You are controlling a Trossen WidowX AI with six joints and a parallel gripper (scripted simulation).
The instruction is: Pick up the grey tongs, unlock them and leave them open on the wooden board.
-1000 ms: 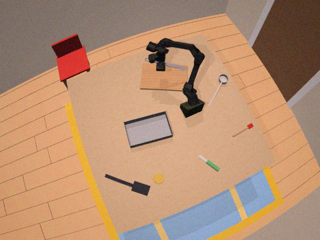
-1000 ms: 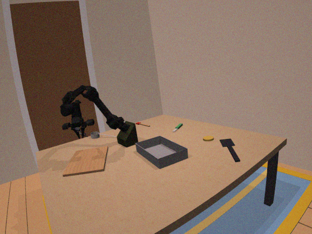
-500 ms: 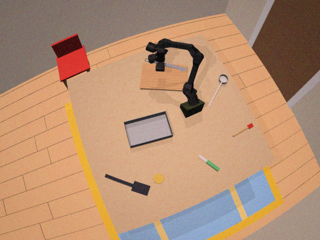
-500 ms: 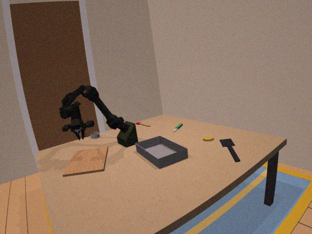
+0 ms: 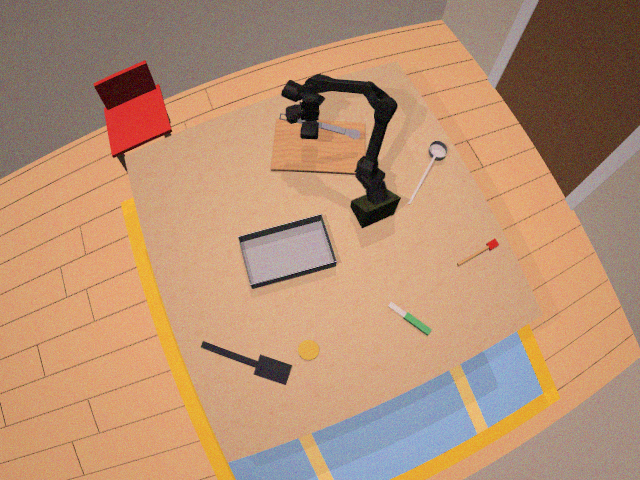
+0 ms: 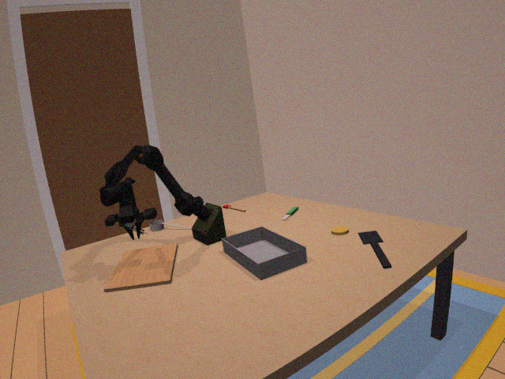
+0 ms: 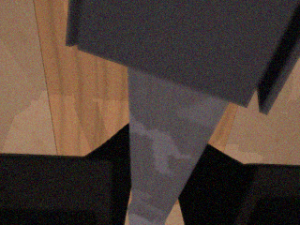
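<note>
My gripper [image 5: 301, 121] [image 6: 135, 236] [image 7: 152, 127] is shut on the grey tongs [image 5: 336, 129] [image 7: 159, 122], above the wooden board [image 5: 320, 160] [image 6: 134, 280] [image 7: 84, 80]. In the top view their ringed end sticks out to the left of the gripper and their broad end to the right. In the wrist view the grey body narrows down between the two black fingers, with a wide dark-grey end piece near the camera at the top. Whether the tongs are locked and how they tilt, I cannot tell. The roasting tin [image 5: 289, 258] [image 6: 285, 267] holds nothing.
A ladle [image 5: 437, 149] [image 6: 155, 225] lies beyond the arm's base. A red-headed tool [image 5: 492, 243], a green-handled knife [image 5: 417, 323] [image 6: 292, 211], a yellow disc [image 5: 308, 349] [image 6: 339, 230] and a black spatula [image 5: 272, 369] [image 6: 381, 254] lie elsewhere on the table.
</note>
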